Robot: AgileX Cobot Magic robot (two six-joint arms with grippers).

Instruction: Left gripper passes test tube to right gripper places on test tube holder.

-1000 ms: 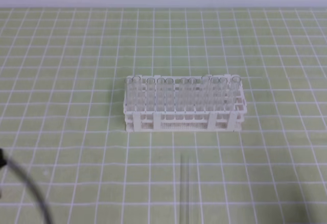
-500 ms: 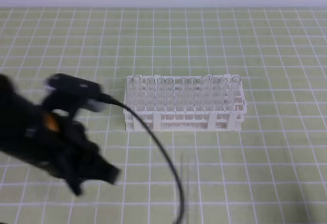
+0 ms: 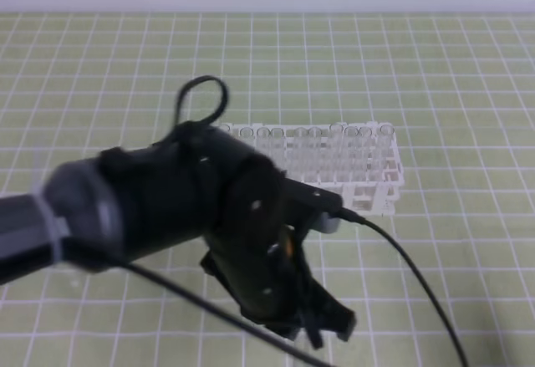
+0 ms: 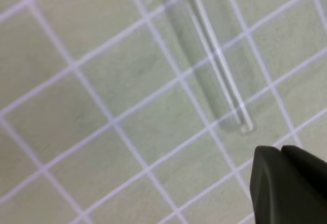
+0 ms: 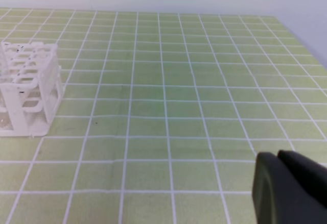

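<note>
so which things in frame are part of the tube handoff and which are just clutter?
Task things:
- test tube, lying flat on the mat
- left gripper, shut, close above it
- right gripper, shut, holding nothing
- test tube holder

Just there:
- clear tubes already racked
- green grid mat

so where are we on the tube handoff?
Nothing done yet. The test tube lies flat on the mat, ungrasped. In hand: the left tool is shut, hovering near the tube's end. The right tool is shut, away from the test tube holder. Left: grasp, pass, place in rack.
</note>
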